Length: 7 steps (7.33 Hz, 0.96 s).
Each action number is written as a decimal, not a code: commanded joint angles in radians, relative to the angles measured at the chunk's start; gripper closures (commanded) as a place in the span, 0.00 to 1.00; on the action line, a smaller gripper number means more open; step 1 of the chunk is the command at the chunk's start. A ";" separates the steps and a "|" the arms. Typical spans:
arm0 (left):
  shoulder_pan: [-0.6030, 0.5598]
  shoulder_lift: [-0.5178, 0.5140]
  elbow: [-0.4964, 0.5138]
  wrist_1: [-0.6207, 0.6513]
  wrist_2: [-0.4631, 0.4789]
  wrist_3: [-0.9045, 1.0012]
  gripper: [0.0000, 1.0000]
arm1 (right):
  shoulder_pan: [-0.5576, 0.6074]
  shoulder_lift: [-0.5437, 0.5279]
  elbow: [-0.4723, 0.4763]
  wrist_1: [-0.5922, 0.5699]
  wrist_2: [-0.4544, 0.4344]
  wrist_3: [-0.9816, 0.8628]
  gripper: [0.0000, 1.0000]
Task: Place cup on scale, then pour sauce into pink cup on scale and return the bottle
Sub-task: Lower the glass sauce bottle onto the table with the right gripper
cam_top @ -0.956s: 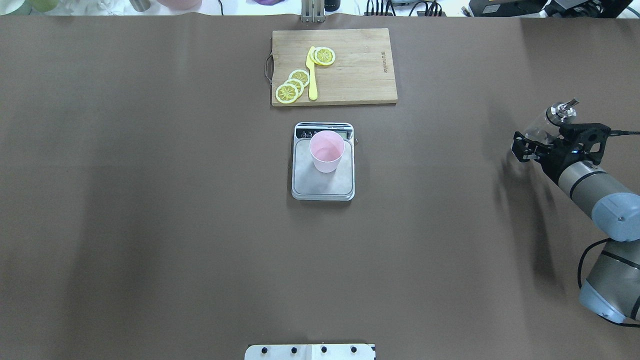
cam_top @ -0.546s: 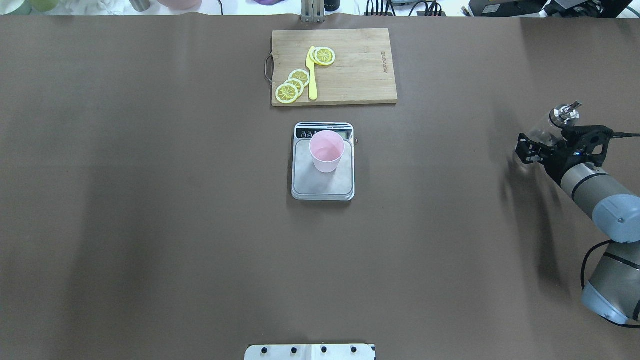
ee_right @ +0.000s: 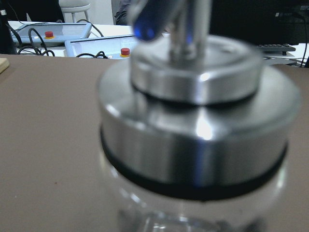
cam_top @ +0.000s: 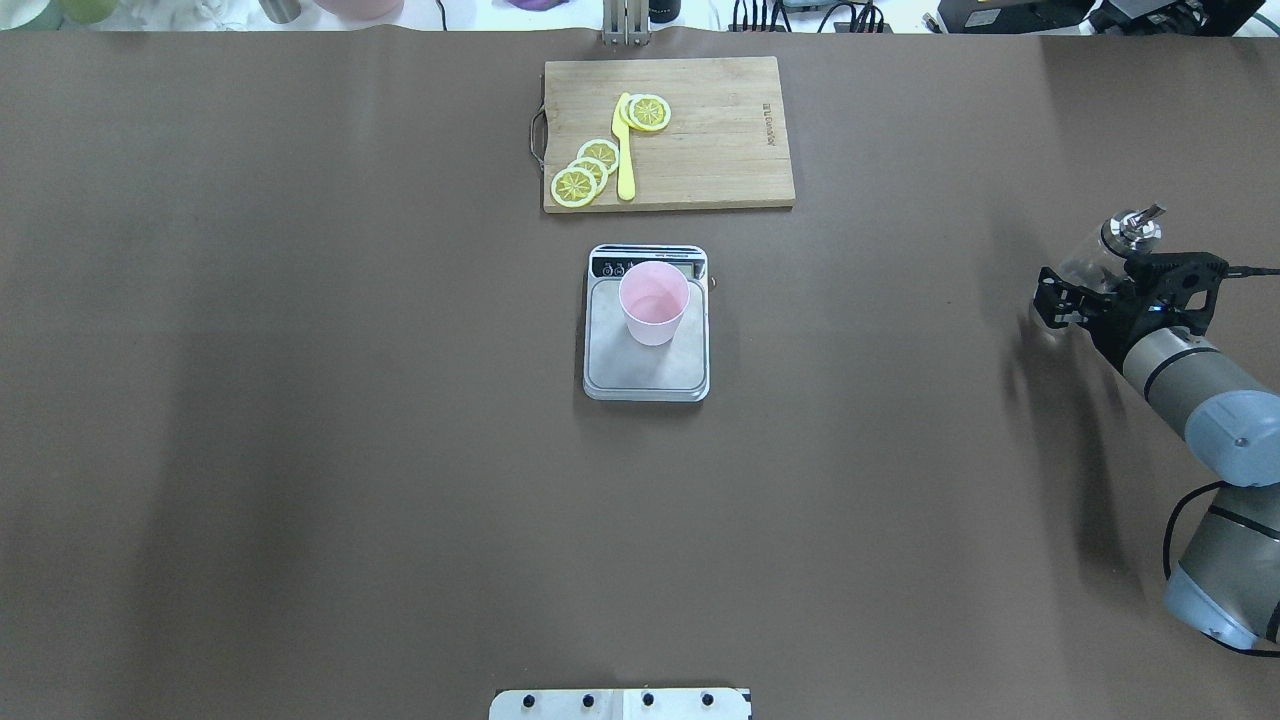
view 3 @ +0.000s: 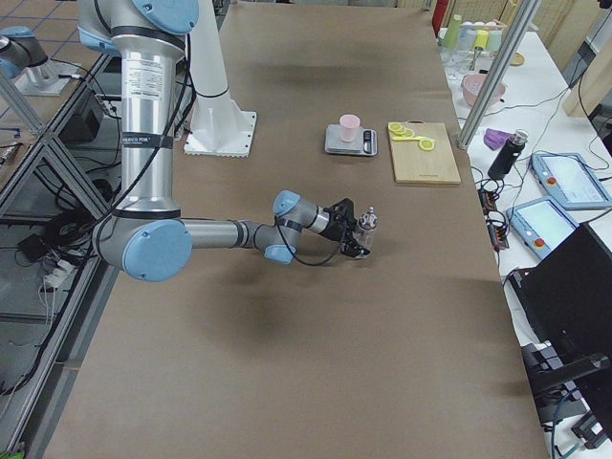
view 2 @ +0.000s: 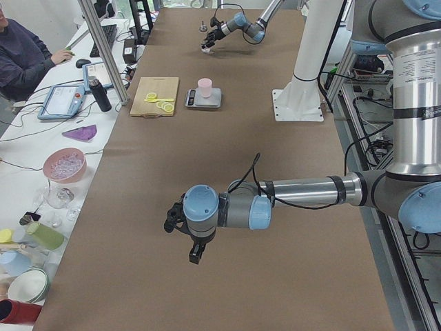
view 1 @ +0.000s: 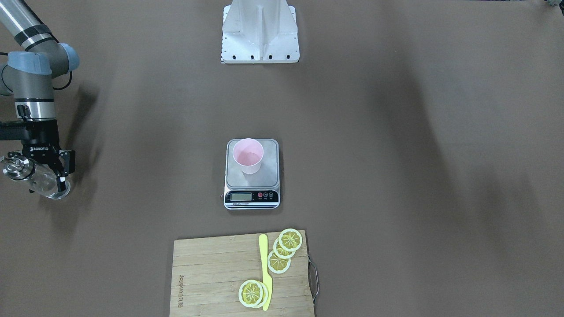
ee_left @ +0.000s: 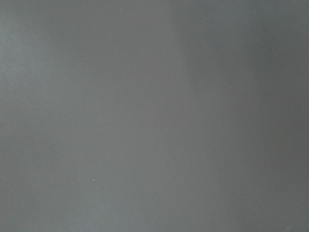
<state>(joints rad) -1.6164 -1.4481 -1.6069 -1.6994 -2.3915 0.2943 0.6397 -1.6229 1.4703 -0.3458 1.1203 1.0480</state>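
**Bottle held at the table's right edge, cup standing on the scale**

The left gripper (view 2: 186, 238) appears only in the left-end view, well above the bare brown table (cam_top: 300, 400). Its fingers are spread wide apart. Its wrist camera shows nothing but flat, matte brown surface.

At centre far, a rectangular wooden board (cam_top: 720, 140) carries five yellow lemon slices (cam_top: 575, 186) and a slim yellow knife (cam_top: 625, 160). One slice is partly hidden under the blade.

Just nearer than the board lies the scale (cam_top: 646, 370), with a brushed grey platform and rounded corners. The pale pink tapered cup (cam_top: 654, 300) stands upright on the far half of the platform. From overhead it hides part of the black display strip; the front-facing view shows the strip and its buttons in full. Whether the cup holds any liquid cannot be made out.

At far right, well apart from the scale, the right gripper (cam_top: 1058, 298) is clamped on the clear glass body of the bottle (cam_top: 1085, 262), its black fingers on either side. The right wrist view is filled by the blurred, shiny metal cap with a black ring beneath it. The spout is cut off at the top edge, and the liquid cannot be told from the glass.
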 commanded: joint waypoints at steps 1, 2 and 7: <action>0.000 0.000 0.001 0.000 0.000 0.000 0.02 | 0.000 0.000 -0.004 0.001 -0.001 0.000 1.00; 0.000 0.000 0.001 0.000 0.000 0.000 0.02 | -0.002 0.000 -0.010 0.001 -0.001 0.001 1.00; 0.001 0.000 0.002 0.000 0.000 -0.001 0.02 | -0.002 0.001 -0.021 0.002 -0.004 0.003 1.00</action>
<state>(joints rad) -1.6154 -1.4481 -1.6056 -1.6997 -2.3915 0.2930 0.6382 -1.6216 1.4511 -0.3438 1.1168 1.0514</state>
